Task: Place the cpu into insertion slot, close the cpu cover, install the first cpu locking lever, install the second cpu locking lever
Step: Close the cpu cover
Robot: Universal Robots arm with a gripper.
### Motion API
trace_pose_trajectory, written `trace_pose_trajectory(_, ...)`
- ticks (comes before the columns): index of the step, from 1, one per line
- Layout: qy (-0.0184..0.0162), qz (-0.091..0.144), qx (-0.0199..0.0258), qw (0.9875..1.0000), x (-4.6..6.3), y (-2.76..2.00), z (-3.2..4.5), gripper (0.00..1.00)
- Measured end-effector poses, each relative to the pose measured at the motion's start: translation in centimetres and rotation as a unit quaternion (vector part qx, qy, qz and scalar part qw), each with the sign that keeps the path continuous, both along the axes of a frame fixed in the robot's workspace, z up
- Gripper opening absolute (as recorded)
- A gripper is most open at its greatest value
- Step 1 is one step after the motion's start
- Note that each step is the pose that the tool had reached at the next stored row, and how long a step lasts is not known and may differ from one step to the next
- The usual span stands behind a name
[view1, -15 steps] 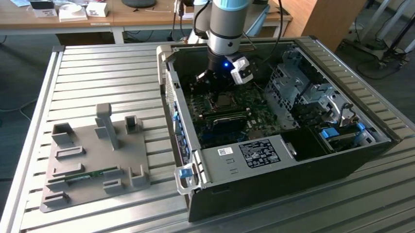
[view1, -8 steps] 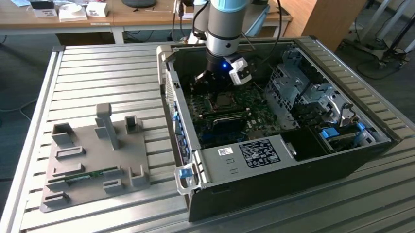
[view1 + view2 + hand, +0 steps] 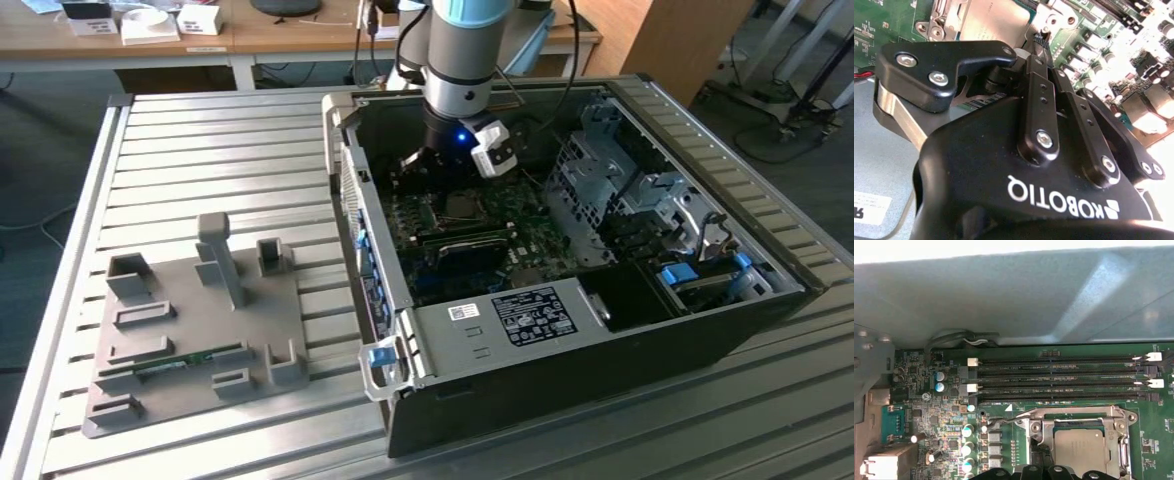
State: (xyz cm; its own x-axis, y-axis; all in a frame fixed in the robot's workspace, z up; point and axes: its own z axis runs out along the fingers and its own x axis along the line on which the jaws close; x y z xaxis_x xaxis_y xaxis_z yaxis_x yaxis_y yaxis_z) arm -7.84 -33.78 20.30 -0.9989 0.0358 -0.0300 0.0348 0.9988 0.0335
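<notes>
Already the cpu (image 3: 1086, 447) lies framed by the lowered cpu cover (image 3: 1074, 416), just above centre in the exterior view. The gripper (image 3: 1041, 36), pressed together, has its tip close beside the cover's edge.

On the bench (image 3: 200, 150), a computer case (image 3: 561, 330) lies at the exterior view's right and a fixture plate (image 3: 187, 330) at its left. Inside the case, on the circuit board (image 3: 929, 415), the cpu (image 3: 1086, 447) sits within the cpu cover (image 3: 1119, 422) window, beside the memory slots (image 3: 1054, 375).
</notes>
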Motion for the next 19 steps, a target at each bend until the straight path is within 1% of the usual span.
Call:
trace_pose_trajectory(2, 0.0000, 0.000, 0.0000, 1.0000, 0.00, 0.00, -0.02, 0.11)
trace_pose_trajectory(12, 0.0002, 0.000, -0.0001, 1.0000, -0.01, -0.01, -0.59, 0.11)
trace_pose_trajectory(19, 0.0001, 0.000, 0.0002, 1.0000, -0.01, -0.01, -0.62, 0.11)
